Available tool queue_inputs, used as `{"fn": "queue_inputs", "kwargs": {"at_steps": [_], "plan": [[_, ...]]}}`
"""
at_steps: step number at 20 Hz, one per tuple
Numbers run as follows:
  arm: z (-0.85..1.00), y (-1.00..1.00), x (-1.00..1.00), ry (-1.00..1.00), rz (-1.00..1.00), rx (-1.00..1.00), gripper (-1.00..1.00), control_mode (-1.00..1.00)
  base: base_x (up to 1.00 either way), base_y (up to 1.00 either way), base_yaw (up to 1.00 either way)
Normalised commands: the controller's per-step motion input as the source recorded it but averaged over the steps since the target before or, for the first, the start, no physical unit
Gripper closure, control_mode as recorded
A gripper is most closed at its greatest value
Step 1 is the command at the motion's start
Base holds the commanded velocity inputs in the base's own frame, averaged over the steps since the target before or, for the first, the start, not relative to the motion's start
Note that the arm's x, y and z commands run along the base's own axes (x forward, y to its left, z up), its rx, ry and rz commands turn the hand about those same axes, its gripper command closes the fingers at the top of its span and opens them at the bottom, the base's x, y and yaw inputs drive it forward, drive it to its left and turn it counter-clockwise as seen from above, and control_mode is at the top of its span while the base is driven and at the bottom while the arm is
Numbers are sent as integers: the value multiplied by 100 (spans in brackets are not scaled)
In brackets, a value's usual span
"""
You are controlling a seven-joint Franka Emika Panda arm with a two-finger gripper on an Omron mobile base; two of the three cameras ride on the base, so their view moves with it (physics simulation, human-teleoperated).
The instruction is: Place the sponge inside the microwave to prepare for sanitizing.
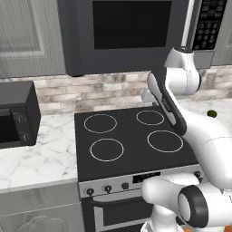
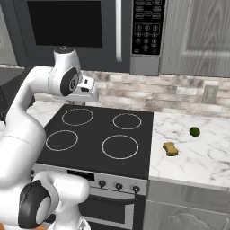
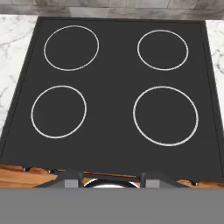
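Observation:
The sponge (image 2: 170, 148), a small yellow-tan block, lies on the marble counter right of the stove, near the cooktop's edge. The dark grey microwave (image 1: 129, 31) hangs above the stove with its black window door closed; its silver bar handle (image 2: 119, 31) and keypad (image 2: 147, 27) are on its right side. My gripper (image 2: 86, 95) hovers over the front of the cooktop, well left of the sponge and below the microwave, pointing down. In the hand view my gripper (image 3: 111, 178) has its two fingertips spread wide, open, with nothing between them.
A black four-ring cooktop (image 3: 113, 96) lies under the hand. A small green ball (image 2: 194, 131) sits on the right counter behind the sponge. A black boxy appliance (image 1: 16, 115) stands on the left counter. The brick backsplash carries an outlet (image 2: 207, 93).

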Motion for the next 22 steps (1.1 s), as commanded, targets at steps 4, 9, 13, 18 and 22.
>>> {"fn": "queue_inputs", "kwargs": {"at_steps": [4,9,13,18,22], "plan": [[0,0,-7,0,0,0,-100,-100,0,0,0],[0,-7,-25,-6,0,0,-100,-100,0,0,0],[7,-14,-24,-10,-3,0,-100,-100,0,0,0],[16,-21,-19,-2,-5,0,-100,-100,0,0,0],[26,-26,-15,-12,-8,0,-100,-100,0,0,0]]}}
